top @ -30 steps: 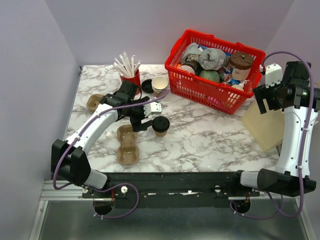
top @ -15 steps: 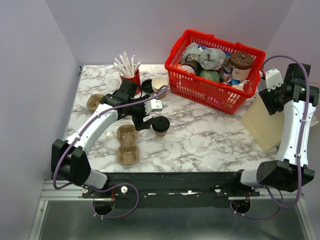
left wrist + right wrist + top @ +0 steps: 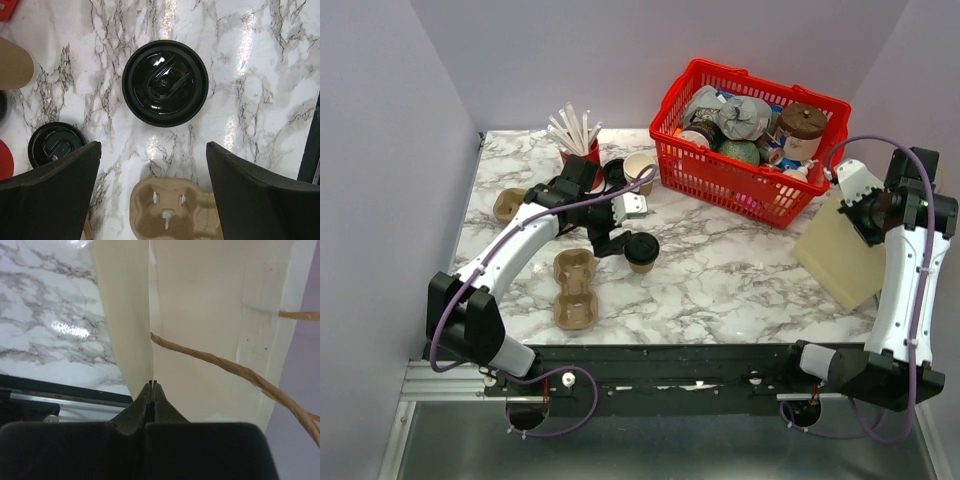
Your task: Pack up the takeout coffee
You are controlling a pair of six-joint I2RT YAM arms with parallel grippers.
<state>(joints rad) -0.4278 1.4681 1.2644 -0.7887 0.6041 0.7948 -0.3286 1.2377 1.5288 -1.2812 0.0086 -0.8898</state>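
- The left gripper point(image 3: 152, 146) hovered over the marble table point(image 3: 740, 280) with its jaws spread wide and nothing between them.
- The takeout coffee cup point(image 3: 641, 252) stood upright on the table left of centre, capped with a black lid point(image 3: 165, 82).
- In the left wrist view the capped cup lay just ahead of the two fingertips point(image 3: 92, 150), apart from both and not between them.
- A moulded pulp cup carrier point(image 3: 575, 290) lay flat just beside the cup on its near-left side. Its end showed between the fingers in the left wrist view.
- A second pulp carrier point(image 3: 510, 203) lay near the table's left edge.
- A loose black lid point(image 3: 55, 145) rested on the table beside the left finger.
- A stack of cream paper cups point(image 3: 640, 170) stood beyond the takeout coffee cup, next to a red cup point(image 3: 582, 155) holding white straws point(image 3: 570, 125).
- A red basket point(image 3: 720, 178) full of mixed items occupied the far right of the table.
- The right gripper point(image 3: 151, 385) had its jaws pressed together, pinching the upper edge of a cream paper bag point(image 3: 840, 255) at the table's right edge.
- A twisted paper handle point(image 3: 210, 360) ran across the bag's inner wall in the right wrist view.
- The bag and the takeout coffee cup were well apart.
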